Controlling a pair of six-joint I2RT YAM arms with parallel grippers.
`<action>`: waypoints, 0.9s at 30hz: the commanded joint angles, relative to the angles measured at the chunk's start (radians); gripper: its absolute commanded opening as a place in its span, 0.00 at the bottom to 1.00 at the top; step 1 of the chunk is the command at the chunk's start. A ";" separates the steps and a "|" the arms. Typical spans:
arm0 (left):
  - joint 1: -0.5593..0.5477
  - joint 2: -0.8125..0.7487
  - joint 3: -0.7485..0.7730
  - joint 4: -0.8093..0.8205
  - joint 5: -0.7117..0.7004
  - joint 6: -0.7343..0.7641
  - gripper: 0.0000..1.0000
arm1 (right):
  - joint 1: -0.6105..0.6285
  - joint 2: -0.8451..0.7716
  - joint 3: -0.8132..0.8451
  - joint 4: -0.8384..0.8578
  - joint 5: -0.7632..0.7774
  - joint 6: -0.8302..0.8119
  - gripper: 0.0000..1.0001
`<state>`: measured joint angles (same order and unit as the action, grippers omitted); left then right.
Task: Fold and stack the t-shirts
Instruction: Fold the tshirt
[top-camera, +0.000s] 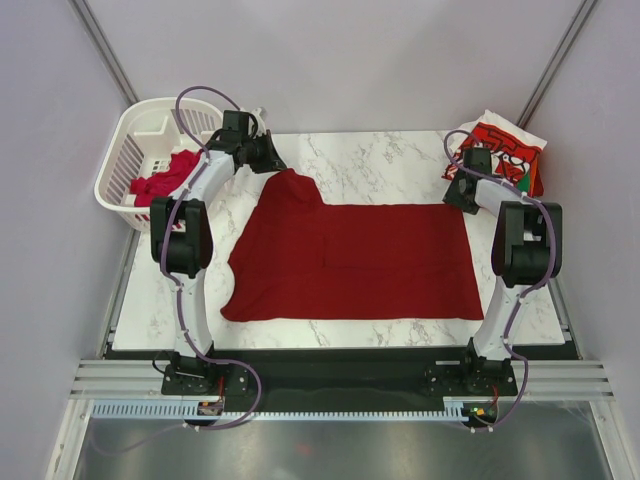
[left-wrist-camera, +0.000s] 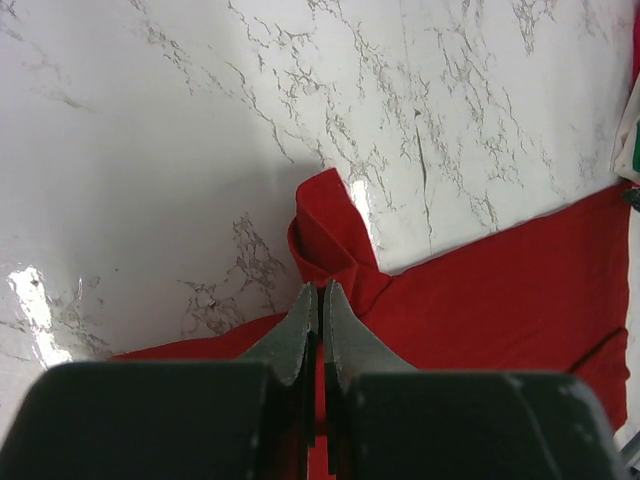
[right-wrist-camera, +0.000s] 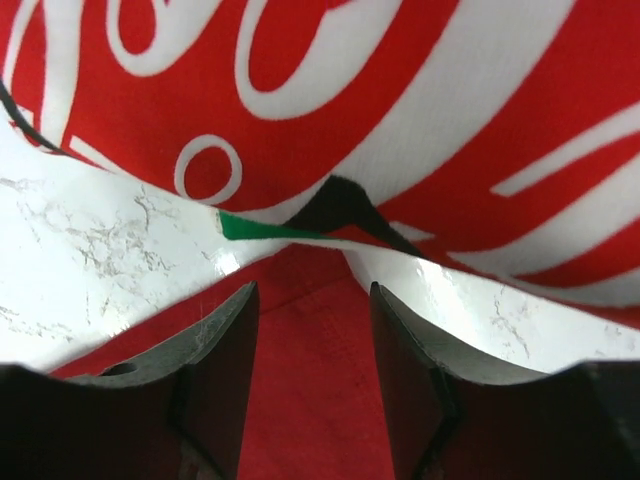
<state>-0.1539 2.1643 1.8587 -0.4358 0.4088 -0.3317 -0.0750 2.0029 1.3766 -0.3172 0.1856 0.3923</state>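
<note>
A plain dark red t-shirt (top-camera: 360, 260) lies spread flat across the marble table. Its far left corner (left-wrist-camera: 330, 225) is drawn up into a peak, and my left gripper (top-camera: 278, 165) (left-wrist-camera: 322, 292) is shut on that cloth. My right gripper (top-camera: 458, 195) (right-wrist-camera: 312, 290) sits low at the shirt's far right corner; its jaws stand apart with the red cloth (right-wrist-camera: 310, 380) lying between them. Just beyond its fingertips is a folded white t-shirt with a large red (top-camera: 510, 150) (right-wrist-camera: 330, 100), black and green print.
A white slotted basket (top-camera: 125, 135) stands off the table's far left corner with crumpled red cloth (top-camera: 165, 178) inside. Bare marble (top-camera: 390, 160) runs along the back between the two grippers. Grey walls close in both sides.
</note>
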 joint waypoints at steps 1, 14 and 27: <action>-0.001 -0.024 -0.003 0.017 -0.002 -0.018 0.02 | -0.011 0.025 -0.019 0.073 0.000 -0.001 0.55; -0.004 -0.018 -0.003 0.017 -0.004 -0.023 0.02 | -0.020 0.030 -0.070 0.115 -0.031 -0.001 0.14; -0.007 -0.156 -0.059 -0.026 -0.014 -0.001 0.02 | 0.004 -0.130 -0.051 0.030 -0.075 -0.010 0.00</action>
<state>-0.1551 2.1212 1.8011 -0.4484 0.3985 -0.3321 -0.0849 1.9781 1.3151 -0.2497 0.1249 0.3923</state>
